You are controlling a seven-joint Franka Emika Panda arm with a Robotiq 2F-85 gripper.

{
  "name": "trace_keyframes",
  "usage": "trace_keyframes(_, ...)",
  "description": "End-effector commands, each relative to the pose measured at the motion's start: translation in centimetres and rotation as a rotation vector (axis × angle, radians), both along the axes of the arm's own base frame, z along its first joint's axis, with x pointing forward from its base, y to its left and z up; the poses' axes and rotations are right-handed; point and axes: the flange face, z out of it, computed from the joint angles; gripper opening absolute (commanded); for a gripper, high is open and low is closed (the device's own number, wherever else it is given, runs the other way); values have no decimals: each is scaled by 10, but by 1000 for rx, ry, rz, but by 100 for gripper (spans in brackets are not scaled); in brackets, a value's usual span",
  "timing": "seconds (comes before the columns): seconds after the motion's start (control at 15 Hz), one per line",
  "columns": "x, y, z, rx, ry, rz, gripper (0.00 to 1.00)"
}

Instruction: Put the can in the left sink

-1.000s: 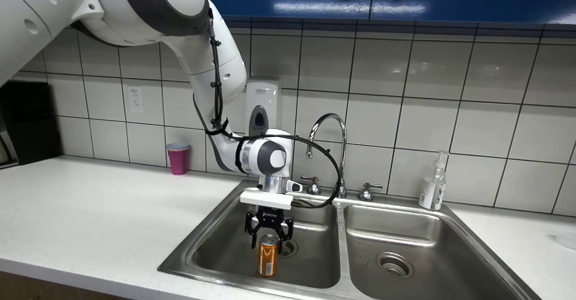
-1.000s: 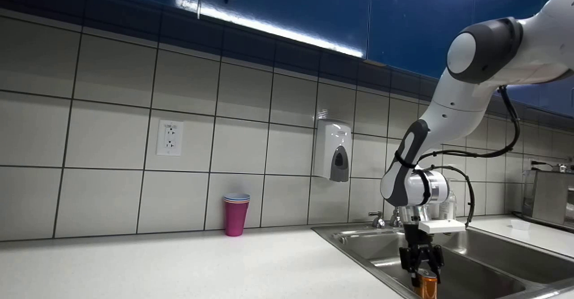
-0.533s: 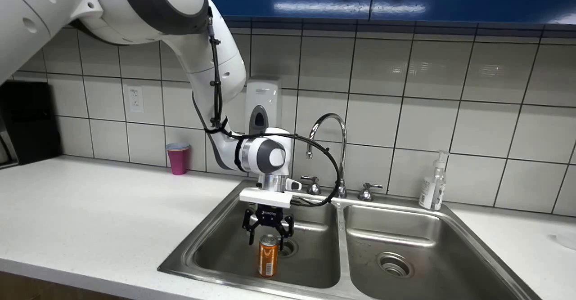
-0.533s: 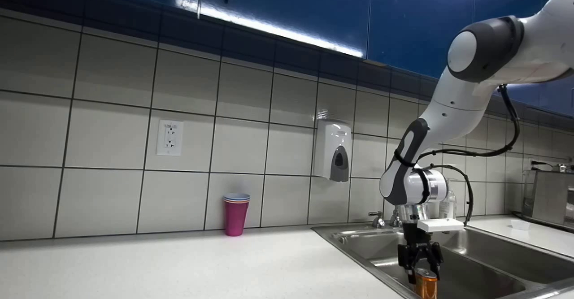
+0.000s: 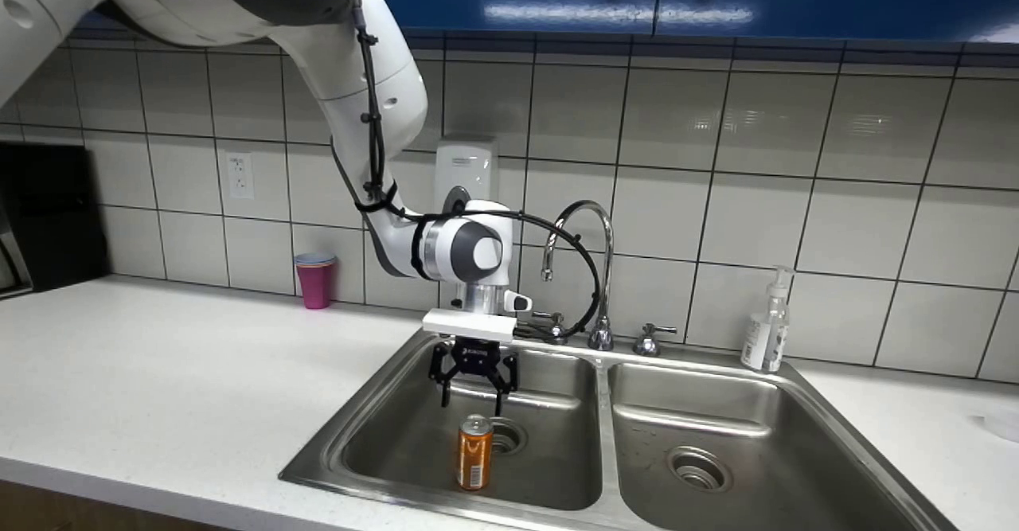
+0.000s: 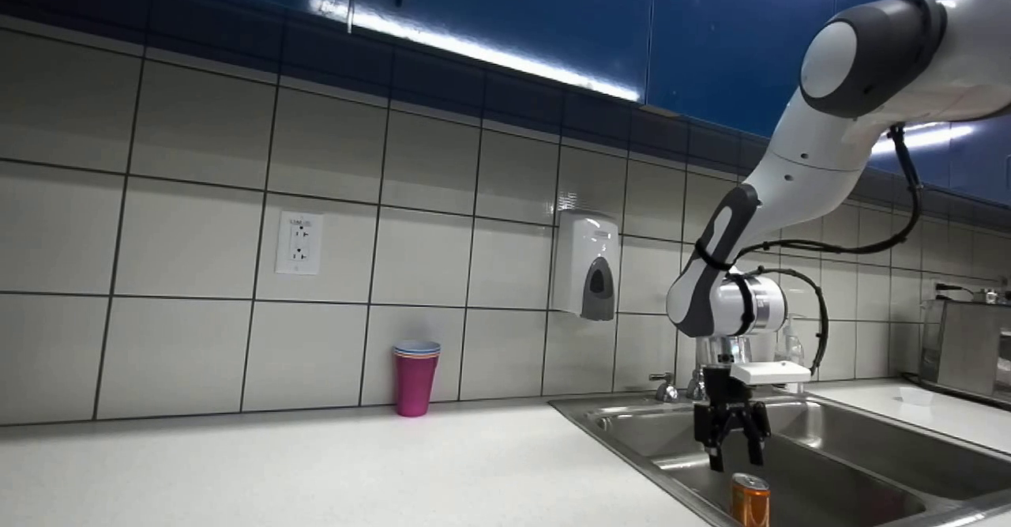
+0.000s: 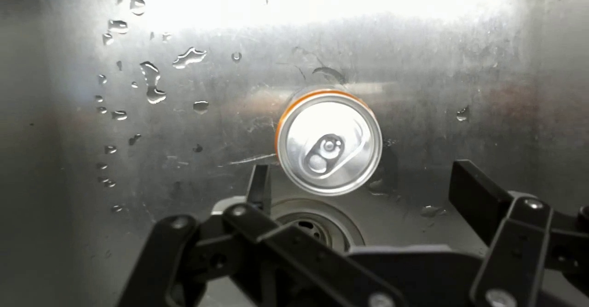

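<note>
the can [image 5: 475,455] stands upright below the spread claw [image 5: 472,408].

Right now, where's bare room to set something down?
Bare patches: the white countertop in front of the magenta cup stack, bordering the left steel sink; the right steel sink around its drain. Crowded: the left sink, where the black tool hangs open above the upright orange metal can.

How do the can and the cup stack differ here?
The can is orange with silver on top; the cup stack is pink with blue at its rim. The can stands in the left sink; the cup stack, on the counter. The can is mostly straight; the cup stack widens upward. Both stand upright.
</note>
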Motion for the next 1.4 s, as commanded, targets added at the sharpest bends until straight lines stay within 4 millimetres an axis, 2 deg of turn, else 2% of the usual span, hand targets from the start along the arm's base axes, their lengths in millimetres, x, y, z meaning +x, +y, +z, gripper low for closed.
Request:
trace_keyframes(0.0,-11,7,32,2,-45,42,100)
trace_keyframes(0.33,-22,23,60,6,-81,93,100)
trace_keyframes(0.87,-58,76,99,9,-104,273,100)
trace_keyframes(1.07,-78,95,109,4,-102,342,100)
trace_keyframes(1.33,-119,104,112,0,-73,431,100)
